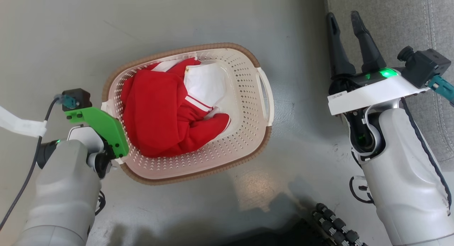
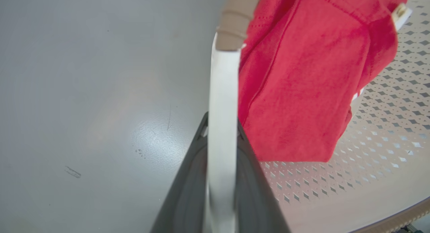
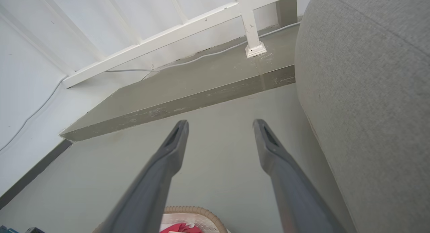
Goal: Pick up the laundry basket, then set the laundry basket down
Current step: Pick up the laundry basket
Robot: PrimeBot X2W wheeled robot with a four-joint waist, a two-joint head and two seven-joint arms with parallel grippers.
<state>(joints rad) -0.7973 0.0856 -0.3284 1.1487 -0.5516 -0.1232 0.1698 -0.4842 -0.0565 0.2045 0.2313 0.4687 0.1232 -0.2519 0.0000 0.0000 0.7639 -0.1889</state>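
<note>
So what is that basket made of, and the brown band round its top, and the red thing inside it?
The laundry basket looks like moulded plastic, cream and slightly glossy: its walls are punched with even rows of small holes. The brown rim band seems plastic too, ribbed to mimic weave. The red garment is soft cloth, matt, folding and creasing; which fibre I cannot tell.

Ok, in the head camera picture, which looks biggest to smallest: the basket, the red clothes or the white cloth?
1. laundry basket: biggest by far.
2. red clothes: they fill much of its inside.
3. white cloth: smallest showing, though the red clothes cover part of it.
</note>
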